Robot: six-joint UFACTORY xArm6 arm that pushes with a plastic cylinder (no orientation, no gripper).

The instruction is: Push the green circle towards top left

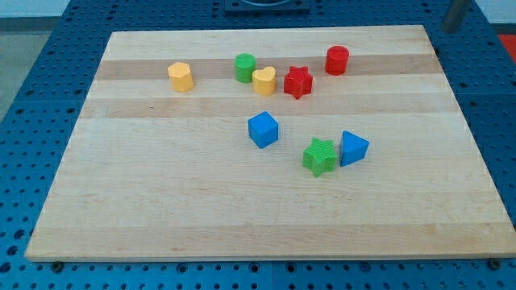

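The green circle [245, 68] stands near the top of the wooden board [161, 201], left of centre. A yellow heart [264, 80] touches it on its lower right. A red star [297, 81] sits just right of the heart. My tip [451, 30] is the lower end of a dark rod at the view's top right, just beyond the board's top right corner. It is far to the right of the green circle and touches no block.
A yellow hexagon [181, 76] lies left of the green circle. A red cylinder [337, 60] is at the upper right. A blue cube [263, 129] sits mid-board, with a green star [320, 156] and a blue triangle [352, 148] to its lower right.
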